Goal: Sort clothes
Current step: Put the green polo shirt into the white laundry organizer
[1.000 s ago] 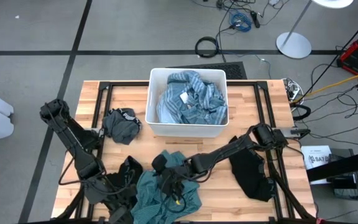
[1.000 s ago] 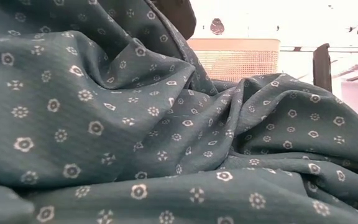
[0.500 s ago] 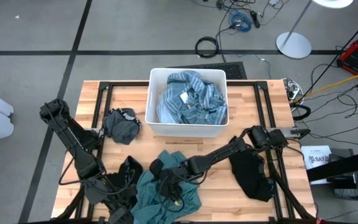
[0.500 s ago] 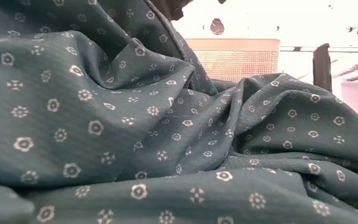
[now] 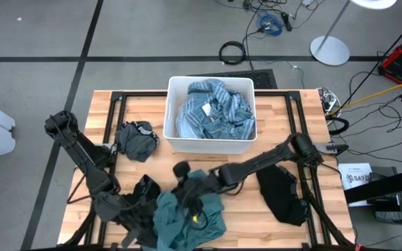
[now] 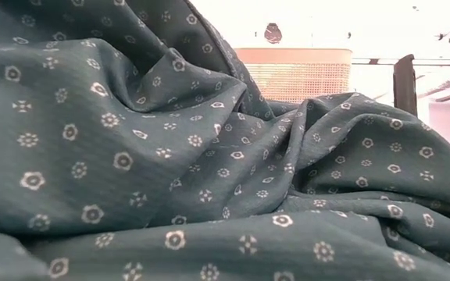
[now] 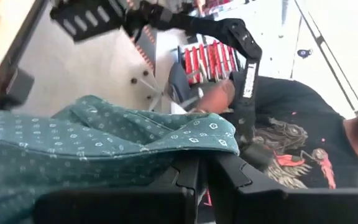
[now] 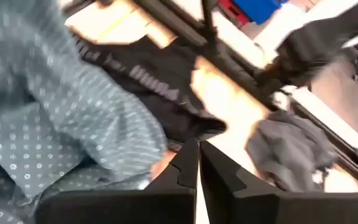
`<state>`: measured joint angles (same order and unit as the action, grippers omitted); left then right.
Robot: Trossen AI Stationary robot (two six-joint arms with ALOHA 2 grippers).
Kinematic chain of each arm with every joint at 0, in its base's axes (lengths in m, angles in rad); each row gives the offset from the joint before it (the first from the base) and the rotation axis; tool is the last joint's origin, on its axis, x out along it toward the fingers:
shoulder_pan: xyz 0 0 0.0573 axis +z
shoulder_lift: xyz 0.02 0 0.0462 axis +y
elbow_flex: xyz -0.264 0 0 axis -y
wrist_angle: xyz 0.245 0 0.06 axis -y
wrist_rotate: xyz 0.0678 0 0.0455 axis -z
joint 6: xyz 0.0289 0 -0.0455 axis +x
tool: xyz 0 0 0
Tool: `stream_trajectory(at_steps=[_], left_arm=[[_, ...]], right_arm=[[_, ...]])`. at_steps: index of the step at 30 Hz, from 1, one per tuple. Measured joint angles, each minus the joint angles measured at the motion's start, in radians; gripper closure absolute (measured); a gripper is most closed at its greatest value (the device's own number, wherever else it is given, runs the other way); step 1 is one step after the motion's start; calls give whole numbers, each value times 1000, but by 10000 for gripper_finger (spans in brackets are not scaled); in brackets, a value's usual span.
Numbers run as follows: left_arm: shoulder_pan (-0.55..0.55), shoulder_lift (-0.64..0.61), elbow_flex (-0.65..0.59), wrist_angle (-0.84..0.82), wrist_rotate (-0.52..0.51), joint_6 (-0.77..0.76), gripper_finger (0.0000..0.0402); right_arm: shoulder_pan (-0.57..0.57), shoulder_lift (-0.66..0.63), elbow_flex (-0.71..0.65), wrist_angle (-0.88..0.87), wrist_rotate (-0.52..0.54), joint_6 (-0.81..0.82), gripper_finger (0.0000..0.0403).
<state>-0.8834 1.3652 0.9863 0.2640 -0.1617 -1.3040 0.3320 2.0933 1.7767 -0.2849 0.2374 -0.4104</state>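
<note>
A teal-green garment with small white flowers (image 5: 190,216) lies crumpled near the table's near edge and fills the low view (image 6: 209,156). My left gripper (image 5: 152,209) is at its left side, shut on it (image 7: 201,177). My right gripper (image 5: 185,174) hovers shut over the garment's far edge (image 8: 197,163), with the teal cloth (image 8: 73,124) beside its fingers. A black garment with white lettering (image 8: 148,87) lies on the wood beyond. Light blue clothes (image 5: 213,108) fill the white bin (image 5: 174,143). My left gripper pinches a folded edge of the teal garment (image 7: 194,146) between its two shut fingers, coming nearly level from the table's left. The cloth drapes over the fingers, and the rest lies slack on the table. My right gripper: I cannot tell whether it touches the teal cloth.
A grey garment (image 5: 137,139) lies left of the bin. A black garment (image 5: 283,195) lies at the near right under the right arm. A person in a black printed shirt (image 7: 291,137) shows beyond the table in the left wrist view. Bare wood is at the far corners.
My right gripper has shut, risen off the teal garment and drawn toward the table's far edge, leaving the top of the low view. My left gripper has rolled a little with the cloth in its hold, and the garment's left part has bunched inward.
</note>
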Motion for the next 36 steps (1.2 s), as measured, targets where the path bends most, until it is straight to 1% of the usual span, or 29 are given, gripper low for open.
stream_trajectory(at_steps=[2, 5, 7, 9, 11, 15, 16, 18, 21, 25, 27, 29, 31, 36], left_arm=[[5, -7, 0, 2, -11, 37, 379], [0, -12, 0, 13, -18, 49, 379], [-11, -12, 0, 6, -9, 26, 379], [-20, -12, 0, -11, 11, 5, 379], [-23, -12, 0, -22, 19, 2, 379], [-20, -12, 0, -19, 15, 0, 379], [-19, -12, 0, -18, 15, -7, 379], [-19, -12, 0, -19, 17, -35, 379], [-21, -12, 0, -18, 19, -52, 379], [-21, -12, 0, -8, 19, -53, 379], [-19, -12, 0, -9, 19, -66, 379], [-19, -12, 0, -11, 21, -78, 379], [-18, -12, 0, -10, 23, -78, 379], [-14, -12, 0, -8, 25, -79, 379]], right_arm=[[-10, -56, 0, -24, -11, 20, 402], [-29, -137, 5, -131, -107, 50, 401], [-39, -151, 5, -223, -194, 77, 401], [-46, -129, 2, -289, -240, 66, 400], [-46, -83, -1, -301, -239, 21, 393], [-22, 31, -1, -215, -232, -131, 358], [-11, 55, -1, -192, -215, -148, 345], [12, 86, -2, -148, -141, -149, 315], [38, 100, -1, -89, -61, -177, 264], [50, 117, -1, 24, -54, -203, 201], [48, 122, 0, 50, -89, -205, 181], [43, 129, 1, 45, -91, -195, 173], [38, 143, 0, 43, -99, -188, 173], [32, 177, 0, 91, -111, -202, 193]])
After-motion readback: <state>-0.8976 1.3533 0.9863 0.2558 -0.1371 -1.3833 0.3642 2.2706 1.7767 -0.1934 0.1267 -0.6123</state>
